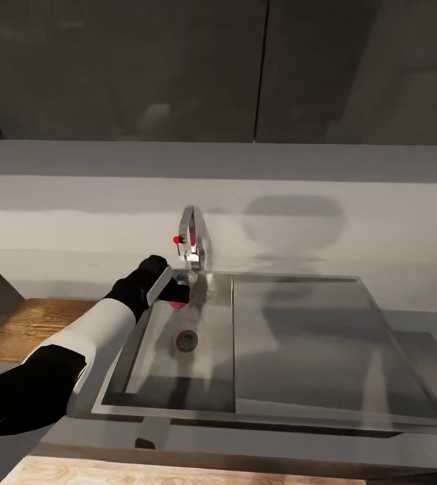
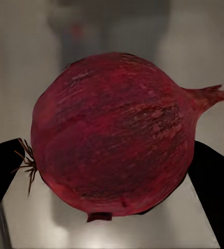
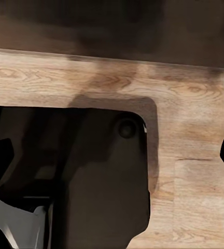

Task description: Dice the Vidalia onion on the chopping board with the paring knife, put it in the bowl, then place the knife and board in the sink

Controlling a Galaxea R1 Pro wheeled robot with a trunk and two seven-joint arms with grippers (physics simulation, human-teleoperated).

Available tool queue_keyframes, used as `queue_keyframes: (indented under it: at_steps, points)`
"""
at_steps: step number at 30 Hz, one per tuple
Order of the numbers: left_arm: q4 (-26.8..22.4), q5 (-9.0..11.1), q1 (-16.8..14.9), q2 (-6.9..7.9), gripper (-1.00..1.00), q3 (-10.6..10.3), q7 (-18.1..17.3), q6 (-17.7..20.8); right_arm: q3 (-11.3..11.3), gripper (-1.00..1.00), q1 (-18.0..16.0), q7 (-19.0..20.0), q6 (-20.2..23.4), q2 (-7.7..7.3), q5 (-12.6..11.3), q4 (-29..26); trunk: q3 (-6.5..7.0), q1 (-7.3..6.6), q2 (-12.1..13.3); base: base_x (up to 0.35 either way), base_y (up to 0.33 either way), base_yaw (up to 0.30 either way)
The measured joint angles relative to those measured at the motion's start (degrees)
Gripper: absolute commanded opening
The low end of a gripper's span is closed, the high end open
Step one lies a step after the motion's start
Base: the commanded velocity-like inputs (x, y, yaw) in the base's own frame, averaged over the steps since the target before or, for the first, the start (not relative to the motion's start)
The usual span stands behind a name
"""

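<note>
Left gripper: your left arm reaches in from the lower left of the head view, and the gripper sits over the back of the basin, just below the tap. Its fingers are clamped on the onion, one on each side.
Onion: dark red, papery skin, held in front of your left wrist camera. The pointed stem tip is toward the upper right of that frame, the root hairs at the left edge by the other finger. In the head view you see just a red sliver of it under the gripper.
Sink: grey steel, centre of the head view. The basin with its round drain is on the left, the flat drainboard on the right.
Tap: chrome, red-tipped lever, at the back edge of the sink.
Board: brown wood, on the counter at the left edge, partly behind your arm.
Right gripper: dark fingertips at the two sides of your right wrist frame, standing well apart with nothing between them, above pale wood-grain floor.
</note>
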Motion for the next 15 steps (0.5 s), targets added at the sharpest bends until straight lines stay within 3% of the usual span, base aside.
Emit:
queue_keyframes:
  at_steps: [6,8,12,15]
  points:
    - [-11.33,0.06,5.91,1.58,-1.00,-0.17,-0.02,0.14,0.00,1.00,0.00,0.00,0.01,-0.06,-0.03,-0.22,0.33,0.00,0.00,0.000,0.000,0.000]
    - [-17.30,-0.01,9.95,2.72,-1.00,-0.21,-0.02,0.17,0.00,1.00,0.00,0.00,0.01,-0.07,-0.03,-0.23,0.43,0.00,0.01,0.000,0.000,0.000]
    - [-24.31,0.00,13.88,4.62,-1.00,-0.25,-0.02,0.18,0.00,1.00,0.00,0.00,0.02,-0.07,-0.04,-0.23,0.64,0.00,0.00,0.000,0.000,0.000]
    - [-33.41,-0.13,18.90,7.03,-1.00,-0.17,-0.02,0.19,0.00,1.00,0.01,-0.03,0.05,-0.04,-0.01,-0.24,0.77,-0.01,-0.01,0.000,0.000,0.000]
